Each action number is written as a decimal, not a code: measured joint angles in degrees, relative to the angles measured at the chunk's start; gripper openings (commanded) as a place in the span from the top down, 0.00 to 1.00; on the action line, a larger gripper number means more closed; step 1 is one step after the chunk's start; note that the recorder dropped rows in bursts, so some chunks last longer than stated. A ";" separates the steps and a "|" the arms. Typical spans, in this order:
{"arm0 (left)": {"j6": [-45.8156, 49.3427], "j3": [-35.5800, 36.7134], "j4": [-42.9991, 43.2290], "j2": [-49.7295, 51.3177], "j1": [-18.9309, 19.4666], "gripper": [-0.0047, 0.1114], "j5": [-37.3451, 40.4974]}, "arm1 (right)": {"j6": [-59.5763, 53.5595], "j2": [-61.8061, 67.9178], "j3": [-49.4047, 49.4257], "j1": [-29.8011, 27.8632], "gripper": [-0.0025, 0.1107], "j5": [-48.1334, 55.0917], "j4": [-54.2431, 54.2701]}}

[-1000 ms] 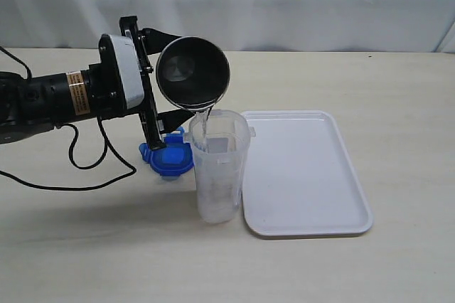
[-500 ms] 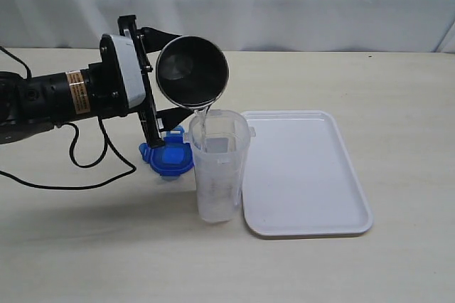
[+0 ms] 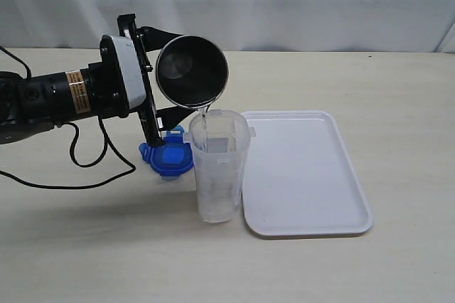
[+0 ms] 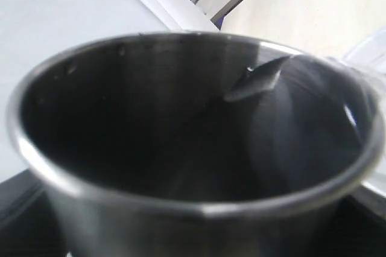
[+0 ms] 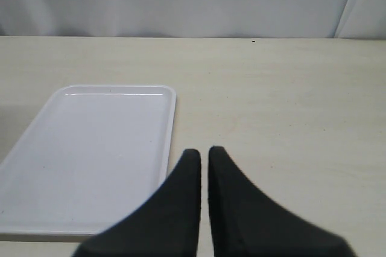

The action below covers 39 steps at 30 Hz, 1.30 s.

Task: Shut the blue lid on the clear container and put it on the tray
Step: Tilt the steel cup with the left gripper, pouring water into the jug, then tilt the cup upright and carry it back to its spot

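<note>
My left gripper (image 3: 153, 79) is shut on a steel cup (image 3: 192, 72), tipped on its side with its mouth over the clear container (image 3: 217, 168). A thin stream of water runs from the cup's lip into the container, which stands upright on the table just left of the white tray (image 3: 306, 171). The blue lid (image 3: 169, 157) lies flat on the table behind and left of the container, below the gripper. In the left wrist view the cup's dark inside (image 4: 181, 118) fills the picture. My right gripper (image 5: 204, 151) is shut and empty, beside the tray (image 5: 90, 148).
A black cable (image 3: 92, 168) loops on the table under the left arm. A white curtain hangs behind the beige tabletop. The right arm does not show in the exterior view.
The left gripper and tipped cup have hardly moved; the water keeps running into the container.
</note>
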 measured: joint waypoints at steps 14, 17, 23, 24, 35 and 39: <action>4.23 0.00 -0.11 0.00 0.00 0.96 0.00 | 0.00 0.00 0.00 0.00 0.94 0.00 0.00; 4.47 0.00 -0.40 0.00 0.00 0.96 0.00 | 0.00 0.00 0.00 0.00 0.94 0.00 0.00; 3.62 0.00 -0.40 0.00 0.00 0.96 0.00 | 0.00 0.00 0.00 0.00 0.94 0.00 0.00; 2.70 0.00 -0.40 0.00 0.00 0.96 0.00 | 0.00 0.00 0.00 0.00 0.94 0.00 0.00; -11.14 0.00 -0.63 0.00 0.00 0.96 0.00 | 0.00 0.00 0.00 0.00 0.94 0.00 0.00; -19.93 0.00 -4.56 0.00 0.00 0.96 0.61 | 0.00 0.00 0.00 0.00 0.94 0.00 0.00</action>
